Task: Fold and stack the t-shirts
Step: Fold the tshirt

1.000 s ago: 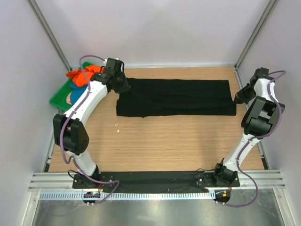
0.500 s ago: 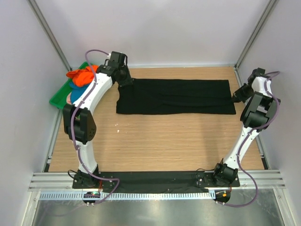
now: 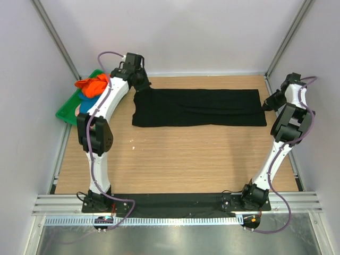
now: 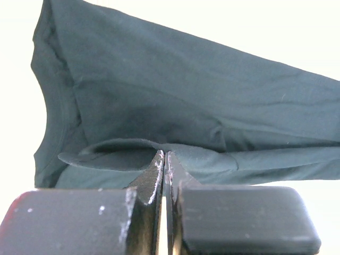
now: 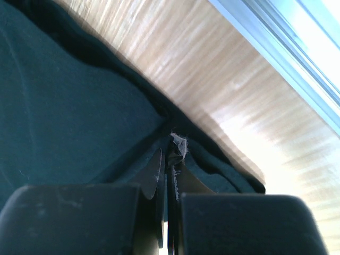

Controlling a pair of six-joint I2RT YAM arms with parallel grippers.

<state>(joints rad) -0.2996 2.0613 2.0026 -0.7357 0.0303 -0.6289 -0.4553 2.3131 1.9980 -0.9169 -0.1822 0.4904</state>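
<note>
Inside green tray (image 3: 64,109): orange, blue t-shirts (image 3: 91,86)

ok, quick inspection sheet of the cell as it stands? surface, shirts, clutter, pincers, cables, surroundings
Surface: wooden table, flat, no spills seen.
Job's things: black t-shirt folded into a long band across the far part of the table; orange t-shirt and blue t-shirt bunched in the green tray at far left.
Clutter: one small white speck on the wood near the black t-shirt's left end.
Grippers: left pincer shut on the black t-shirt's left end; right pincer shut on its right end.
Cables: purple cable looped along each arm, clear of the cloth.
Surroundings: white walls; metal rail at the near edge.
</note>
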